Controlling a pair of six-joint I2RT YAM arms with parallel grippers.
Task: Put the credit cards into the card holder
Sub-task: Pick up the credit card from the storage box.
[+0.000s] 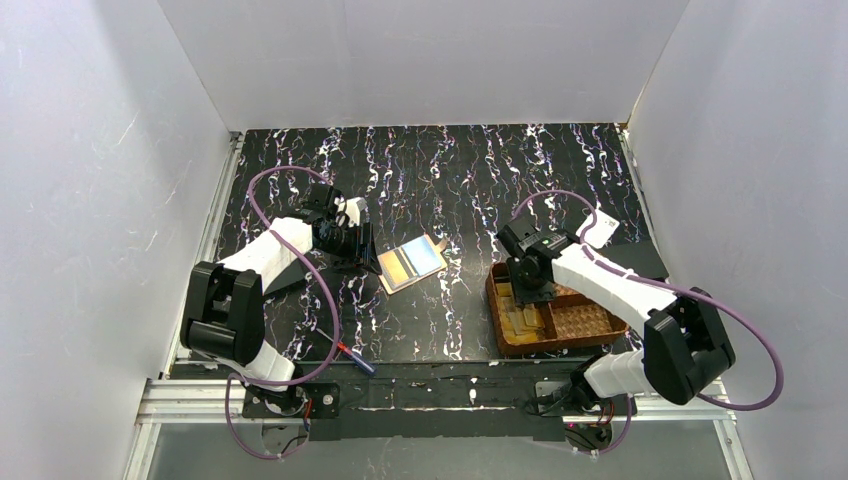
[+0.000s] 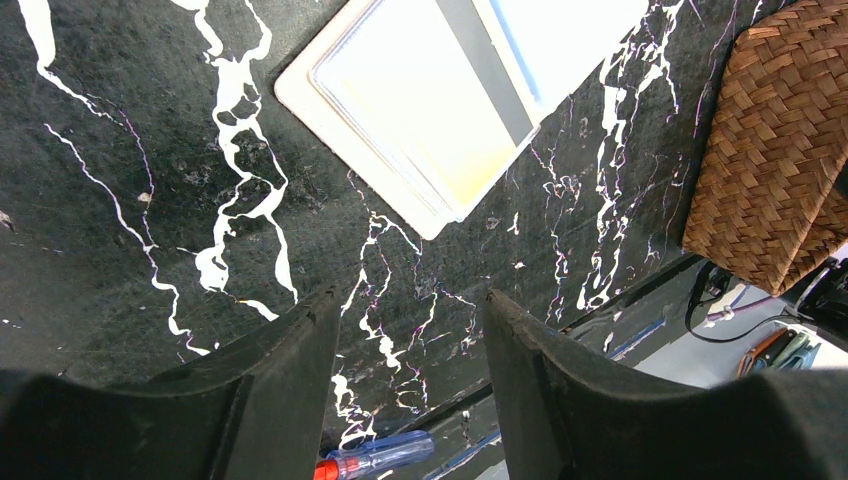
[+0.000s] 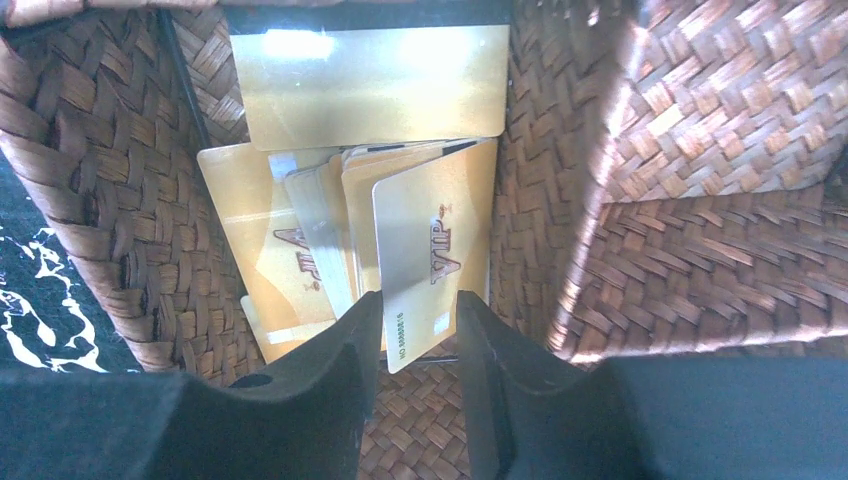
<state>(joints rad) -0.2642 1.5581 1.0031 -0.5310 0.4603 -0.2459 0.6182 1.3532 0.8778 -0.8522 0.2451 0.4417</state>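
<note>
Several gold credit cards (image 3: 370, 85) lie stacked in the left compartment of a brown woven basket (image 3: 100, 200). My right gripper (image 3: 420, 300) is down in that compartment (image 1: 525, 290). Its jaws stand a little apart on either side of the lower end of a tilted gold VIP card (image 3: 435, 250). The open card holder, whitish and tan with a blue band, lies on the mat mid-table. My left gripper (image 1: 362, 248) is open and empty just left of the holder, which shows ahead of it (image 2: 450, 90). A flat matte black piece (image 1: 640, 258) lies right of the basket.
The basket (image 1: 497, 300) sits at the right front and shows in the left wrist view (image 2: 780, 150). A blue-and-red screwdriver (image 1: 355, 357) lies near the front edge, below the left fingers (image 2: 380, 458). White walls enclose the black marbled mat (image 1: 450, 170).
</note>
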